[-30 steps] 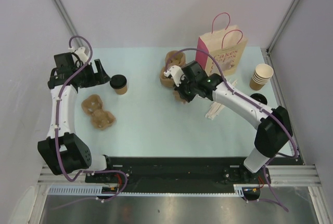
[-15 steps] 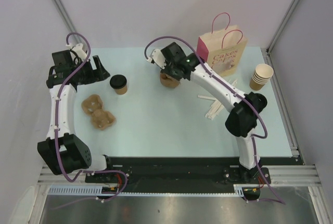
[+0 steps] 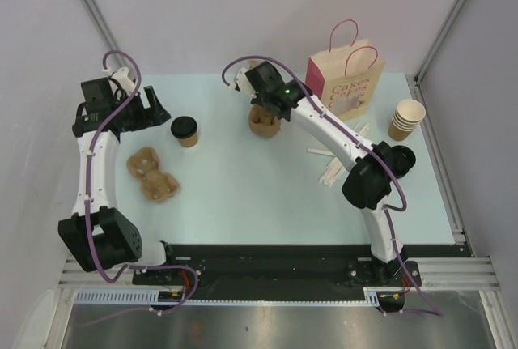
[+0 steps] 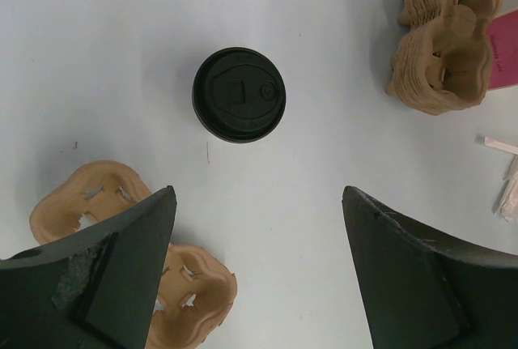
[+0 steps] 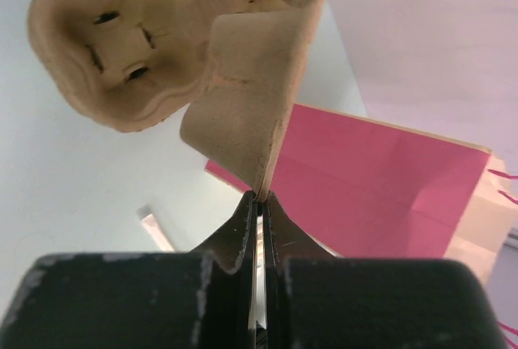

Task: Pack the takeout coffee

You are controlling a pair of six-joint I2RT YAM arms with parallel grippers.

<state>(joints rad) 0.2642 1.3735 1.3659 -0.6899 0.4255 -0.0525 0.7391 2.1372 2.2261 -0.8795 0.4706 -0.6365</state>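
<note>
The takeout coffee (image 3: 184,131), a small brown cup with a black lid, stands on the table at the back left. It also shows from above in the left wrist view (image 4: 239,94). My left gripper (image 3: 154,111) is open and empty just left of it, not touching; its jaws (image 4: 257,195) stand wide apart. My right gripper (image 3: 263,112) is shut on the edge of a brown cardboard cup carrier (image 5: 162,41), over the carrier stack (image 3: 264,124). The pink paper bag (image 3: 348,82) stands upright at the back right and fills the background in the right wrist view (image 5: 380,195).
A single cup carrier (image 3: 152,175) lies near the left arm and shows in the left wrist view (image 4: 105,203). A stack of pale lidless cups (image 3: 406,118) stands at the right edge. Wooden stirrers (image 3: 332,168) lie by the right arm's elbow.
My right arm swung from the table's middle to the back, carrying the carrier over the stack. The left gripper has barely moved. The coffee has not moved.
</note>
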